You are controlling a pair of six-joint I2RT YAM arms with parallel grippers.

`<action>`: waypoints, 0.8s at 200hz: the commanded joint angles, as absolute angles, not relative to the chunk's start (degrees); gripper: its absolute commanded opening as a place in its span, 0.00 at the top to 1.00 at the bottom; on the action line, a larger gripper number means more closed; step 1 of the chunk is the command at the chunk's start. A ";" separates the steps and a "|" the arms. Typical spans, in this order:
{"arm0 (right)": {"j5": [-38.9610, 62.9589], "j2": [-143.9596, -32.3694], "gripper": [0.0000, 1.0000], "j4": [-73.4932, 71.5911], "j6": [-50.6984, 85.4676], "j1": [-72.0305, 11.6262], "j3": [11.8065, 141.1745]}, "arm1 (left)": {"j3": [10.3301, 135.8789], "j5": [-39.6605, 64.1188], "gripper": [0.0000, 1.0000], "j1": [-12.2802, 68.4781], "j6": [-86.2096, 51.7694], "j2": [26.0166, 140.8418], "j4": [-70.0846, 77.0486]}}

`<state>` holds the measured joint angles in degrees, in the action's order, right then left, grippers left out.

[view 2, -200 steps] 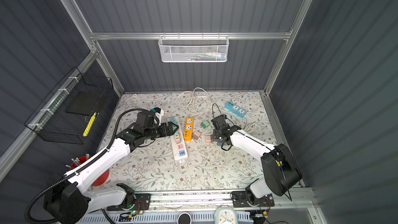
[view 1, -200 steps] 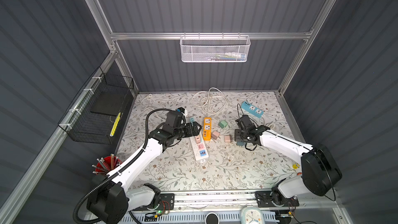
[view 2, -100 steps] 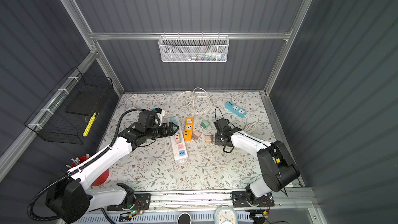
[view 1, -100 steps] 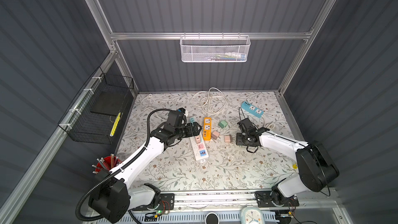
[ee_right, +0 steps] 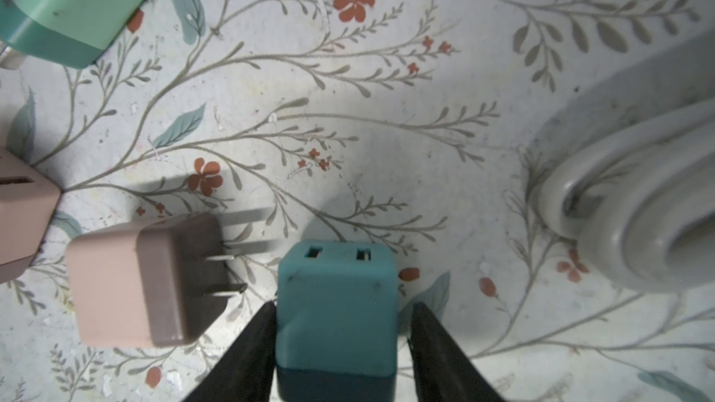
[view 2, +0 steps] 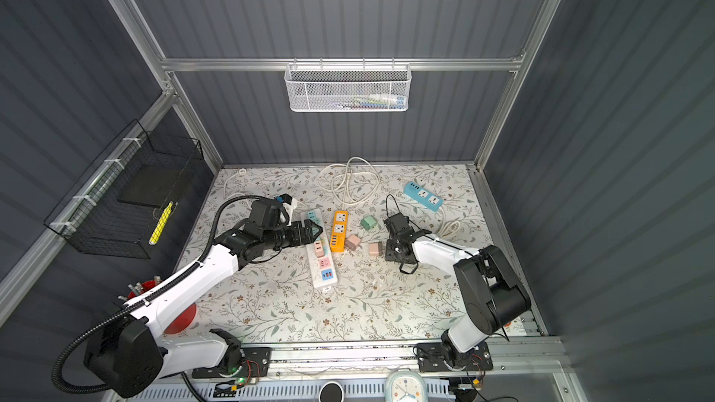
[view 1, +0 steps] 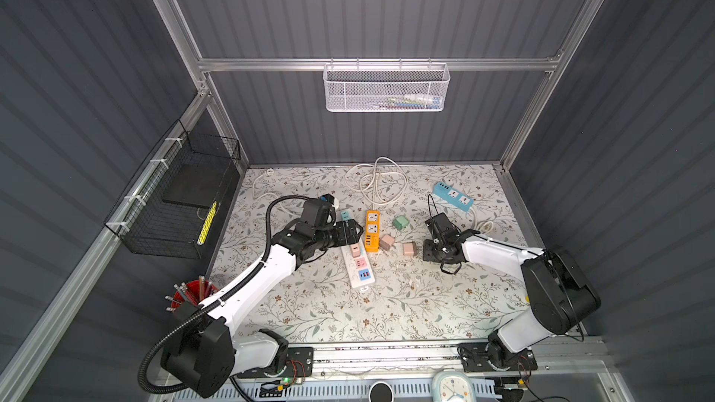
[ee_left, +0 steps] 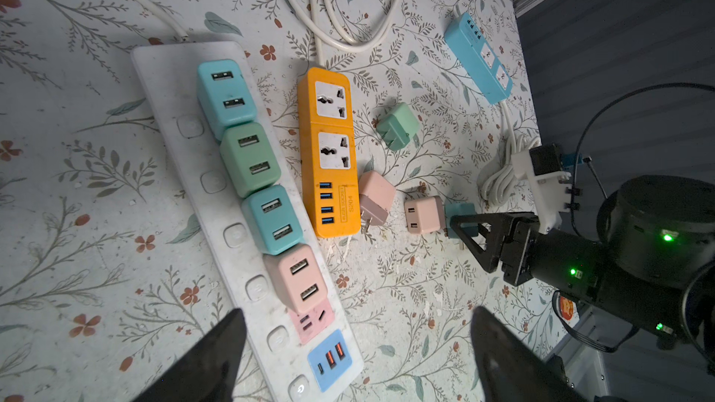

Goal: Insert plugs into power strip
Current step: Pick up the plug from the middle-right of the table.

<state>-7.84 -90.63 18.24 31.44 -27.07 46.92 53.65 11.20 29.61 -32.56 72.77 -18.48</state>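
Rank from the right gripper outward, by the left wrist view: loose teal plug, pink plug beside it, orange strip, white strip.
1. teal plug, between the fingers of the right gripper.
2. pink plug, just beside it.
3. orange strip, beyond the pink plug.
4. white strip, farthest, past the orange one.

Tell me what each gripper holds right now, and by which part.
Nothing is held. The left gripper is open and empty. The right gripper straddles the teal plug across its side faces, but a gap shows at one finger.

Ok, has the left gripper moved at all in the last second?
No. The left gripper hangs over the same spot on the white power strip.
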 commanded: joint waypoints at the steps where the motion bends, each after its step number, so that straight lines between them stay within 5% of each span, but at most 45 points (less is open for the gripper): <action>1: -7.74 -90.44 0.46 18.29 31.86 -26.89 46.07 | 55.06 12.23 0.09 29.97 -32.54 73.14 -18.13; 100: -11.15 -84.82 0.57 21.45 33.31 -30.76 44.46 | 54.59 12.40 0.09 29.97 -32.23 72.69 -17.70; 160: -15.63 -85.10 0.58 26.08 45.25 -45.97 46.76 | 54.56 12.41 0.09 29.97 -32.91 72.39 -17.54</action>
